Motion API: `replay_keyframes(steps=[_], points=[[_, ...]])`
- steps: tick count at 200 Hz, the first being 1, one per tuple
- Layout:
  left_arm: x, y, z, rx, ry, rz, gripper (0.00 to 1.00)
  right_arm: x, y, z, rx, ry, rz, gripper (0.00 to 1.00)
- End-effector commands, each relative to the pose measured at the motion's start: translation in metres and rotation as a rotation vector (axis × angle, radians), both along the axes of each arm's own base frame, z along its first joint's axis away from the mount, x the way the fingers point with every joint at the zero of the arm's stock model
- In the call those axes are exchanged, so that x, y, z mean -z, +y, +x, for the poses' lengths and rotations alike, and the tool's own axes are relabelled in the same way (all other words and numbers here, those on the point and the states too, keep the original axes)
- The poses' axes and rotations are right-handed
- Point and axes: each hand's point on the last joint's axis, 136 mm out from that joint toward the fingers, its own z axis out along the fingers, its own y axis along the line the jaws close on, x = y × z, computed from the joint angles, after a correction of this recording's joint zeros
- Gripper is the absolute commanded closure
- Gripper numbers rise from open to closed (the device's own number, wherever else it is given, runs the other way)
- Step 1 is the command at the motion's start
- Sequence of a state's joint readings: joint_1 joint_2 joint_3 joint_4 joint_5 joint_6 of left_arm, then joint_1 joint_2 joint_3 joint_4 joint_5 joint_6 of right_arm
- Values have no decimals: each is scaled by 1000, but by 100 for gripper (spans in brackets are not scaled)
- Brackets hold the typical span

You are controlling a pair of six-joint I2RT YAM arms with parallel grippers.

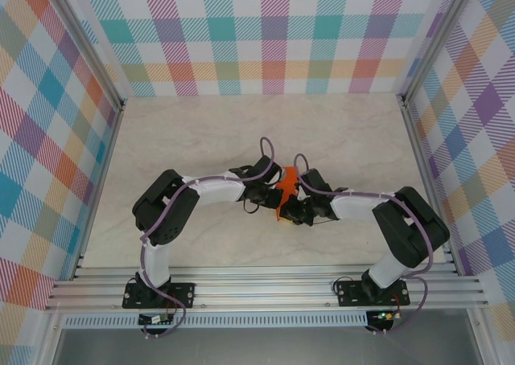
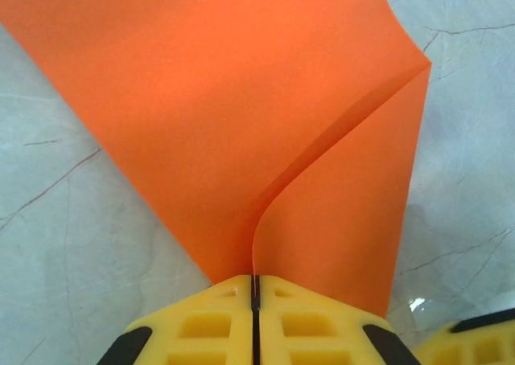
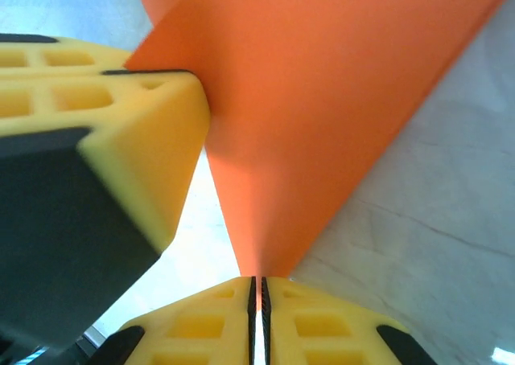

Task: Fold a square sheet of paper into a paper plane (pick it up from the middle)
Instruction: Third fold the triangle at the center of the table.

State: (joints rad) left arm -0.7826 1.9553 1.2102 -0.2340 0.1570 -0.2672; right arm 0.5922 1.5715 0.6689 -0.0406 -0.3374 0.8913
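Left gripper (image 2: 254,289) clamps paper (image 2: 225,100) over marble table (image 2: 64,252), right gripper slightly open around its tip.

Both arms bend inward, the left arm (image 1: 201,190) and right arm (image 1: 362,204) meeting over the middle of the table (image 1: 201,132). The left gripper (image 2: 254,289) is clamped tight on the paper (image 2: 241,100), and the right gripper (image 3: 257,289) is slightly open around its tip, just beside.

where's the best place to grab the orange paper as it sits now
By its edge, coming in edge-on, in the sheet's own plane. The square sheet of paper is thin and bent along a fold, so only an edge gives something to clamp from both faces. The left pincer pinches it that way, shut on it; the right pincer is slightly open around its tip.
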Motion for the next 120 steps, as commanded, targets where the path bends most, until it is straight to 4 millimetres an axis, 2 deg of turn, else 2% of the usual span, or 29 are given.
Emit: replay_keyframes(steps=[1, 13, 36, 79, 93, 120], points=[[7, 7, 1, 1, 24, 29, 92, -19, -24, 23, 47, -68, -35, 87], [7, 7, 1, 0, 26, 27, 92, -20, -33, 32, 69, -71, -21, 87], [6, 7, 1, -1, 23, 26, 91, -24, -38, 46, 77, -78, 17, 87], [4, 5, 2, -1, 20, 20, 91, -29, -21, 65, 27, -77, 117, 87], [7, 9, -2, -1, 43, 42, 91, -22, -18, 70, 20, -60, 115, 87], [6, 8, -3, 0, 46, 40, 90, 5, -24, 72, 30, -14, 51, 88]])
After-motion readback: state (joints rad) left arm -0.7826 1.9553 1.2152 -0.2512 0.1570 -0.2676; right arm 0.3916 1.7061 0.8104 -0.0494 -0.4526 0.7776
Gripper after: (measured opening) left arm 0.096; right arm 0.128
